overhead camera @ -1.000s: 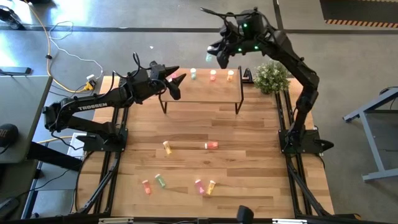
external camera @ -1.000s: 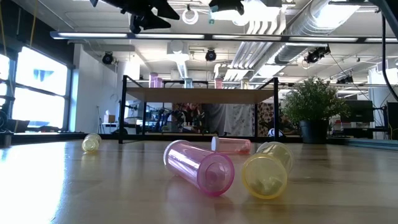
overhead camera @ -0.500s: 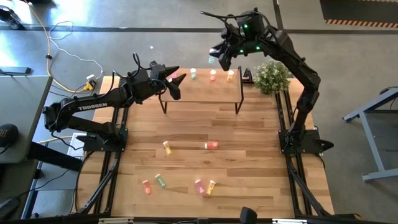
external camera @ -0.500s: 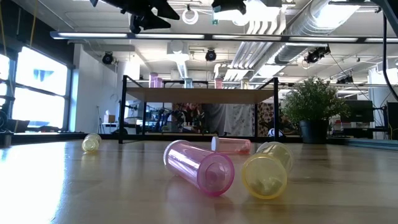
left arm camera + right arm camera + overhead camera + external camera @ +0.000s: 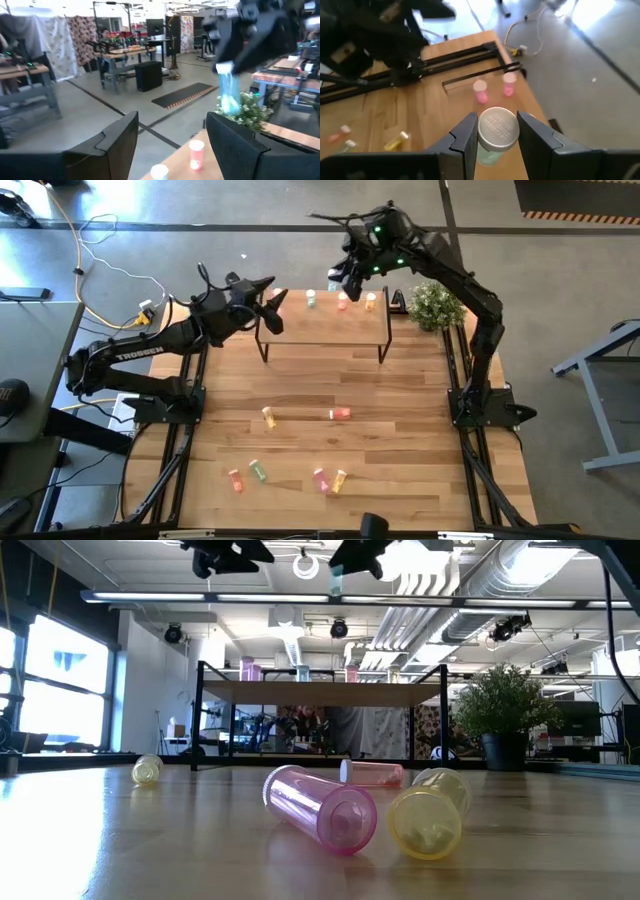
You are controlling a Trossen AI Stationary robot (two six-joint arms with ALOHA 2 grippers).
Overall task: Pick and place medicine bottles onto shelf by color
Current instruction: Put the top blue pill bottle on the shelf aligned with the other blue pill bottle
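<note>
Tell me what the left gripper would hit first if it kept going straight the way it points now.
Probably nothing on the table. The left gripper, open and empty, points out past the shelf edge toward the floor beyond. The right gripper, holding a green bottle, hangs off to one side; depth is hard to judge.

Evenly bright, lit from ceiling lamps (image 5: pixel 303 564) glaring above the shelf (image 5: pixel 320 692). Soft shadows below it. Motion blur in both wrist views.

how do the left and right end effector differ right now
The right end effector grips a green bottle by its pale cap; the left end effector is open and empty. The right one is above the shelf's middle, the left near its left end. Both are raised off the table.
</note>
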